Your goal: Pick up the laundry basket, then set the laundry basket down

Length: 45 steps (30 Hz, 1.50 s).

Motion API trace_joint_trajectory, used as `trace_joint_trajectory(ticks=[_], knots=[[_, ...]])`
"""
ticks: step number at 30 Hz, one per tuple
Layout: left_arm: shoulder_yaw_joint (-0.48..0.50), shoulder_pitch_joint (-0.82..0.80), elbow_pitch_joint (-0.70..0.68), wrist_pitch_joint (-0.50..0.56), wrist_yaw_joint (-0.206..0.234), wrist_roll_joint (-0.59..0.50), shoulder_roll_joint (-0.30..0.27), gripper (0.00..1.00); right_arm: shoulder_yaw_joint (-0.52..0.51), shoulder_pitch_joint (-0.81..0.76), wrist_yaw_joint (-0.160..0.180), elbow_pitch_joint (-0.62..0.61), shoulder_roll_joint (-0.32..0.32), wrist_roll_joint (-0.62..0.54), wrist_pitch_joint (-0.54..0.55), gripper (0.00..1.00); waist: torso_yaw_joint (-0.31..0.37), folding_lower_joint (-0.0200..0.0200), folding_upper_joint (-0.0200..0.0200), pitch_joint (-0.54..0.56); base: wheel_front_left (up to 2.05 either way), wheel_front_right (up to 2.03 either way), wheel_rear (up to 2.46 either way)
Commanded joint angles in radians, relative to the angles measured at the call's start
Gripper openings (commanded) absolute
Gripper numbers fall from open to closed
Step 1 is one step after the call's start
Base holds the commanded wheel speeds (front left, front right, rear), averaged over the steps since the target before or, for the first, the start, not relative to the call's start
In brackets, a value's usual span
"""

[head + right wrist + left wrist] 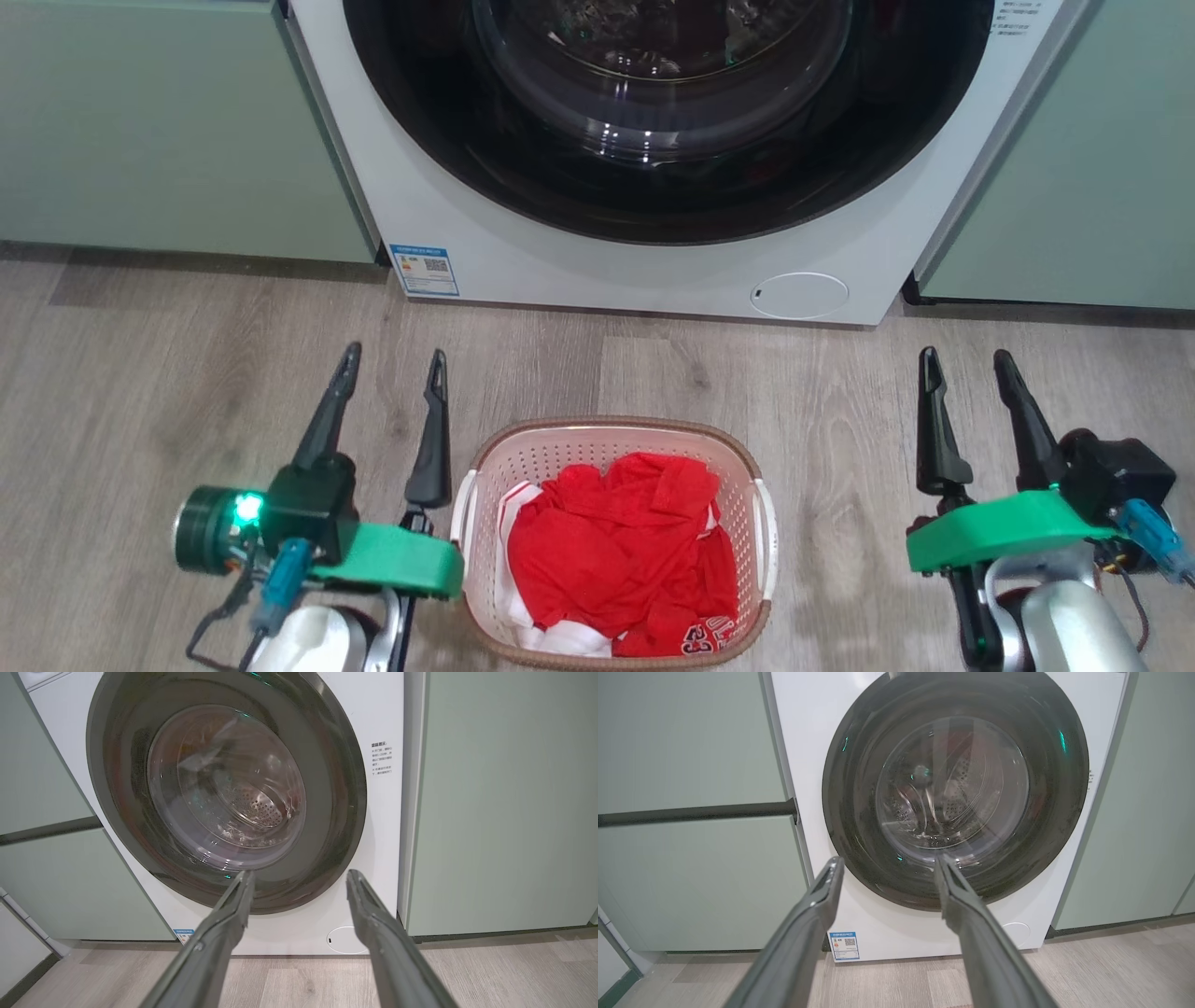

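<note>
One laundry basket (560, 457); one washing machine (523, 233); two end effectors (394, 355) (965, 356).

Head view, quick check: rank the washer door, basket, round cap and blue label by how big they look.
1. washer door, largest even though its top is cut off by the frame.
2. basket.
3. round cap and blue label look about alike, so I won't rank them.
</note>
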State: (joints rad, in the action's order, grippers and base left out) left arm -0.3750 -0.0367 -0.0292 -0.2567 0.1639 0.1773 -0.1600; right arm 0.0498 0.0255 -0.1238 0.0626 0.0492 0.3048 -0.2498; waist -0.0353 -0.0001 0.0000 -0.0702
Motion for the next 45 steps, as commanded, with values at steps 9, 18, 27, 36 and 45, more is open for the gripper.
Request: trace_joint_trajectory(ticks=[9,18,27,36,45], knots=[[0.106,-0.004,-0.033,-0.005,-0.078,-0.071,0.055,1.0,0.019,0.032,-0.007,-0.049,0.001,0.021,-0.012,1.0,0.005,0.0001,0.0,-0.004,0.0,0.0,0.0],[0.133,0.003,-0.005,-0.005,-0.121,-0.09,0.078,1.0,0.005,0.028,-0.007,-0.03,0.001,0.017,-0.012,1.0,-0.002,0.0001,0.0,-0.008,0.0,0.0,0.0],[0.156,0.004,0.001,-0.005,-0.144,-0.105,0.092,1.0,0.009,0.03,-0.007,-0.023,0.001,0.019,-0.012,1.0,-0.003,0.0001,0.0,-0.008,0.0,0.0,0.0],[0.167,0.003,0.003,-0.005,-0.158,-0.111,0.101,1.0,0.011,0.034,-0.007,-0.02,0.001,0.013,-0.012,1.0,0.003,0.0001,0.0,0.0,0.0,0.0,0.0],[0.175,0.009,0.01,-0.005,-0.167,-0.101,0.106,1.0,0.011,0.032,-0.007,-0.017,0.001,0.01,-0.012,1.0,0.008,0.0001,0.0,0.006,0.0,0.0,0.0]])
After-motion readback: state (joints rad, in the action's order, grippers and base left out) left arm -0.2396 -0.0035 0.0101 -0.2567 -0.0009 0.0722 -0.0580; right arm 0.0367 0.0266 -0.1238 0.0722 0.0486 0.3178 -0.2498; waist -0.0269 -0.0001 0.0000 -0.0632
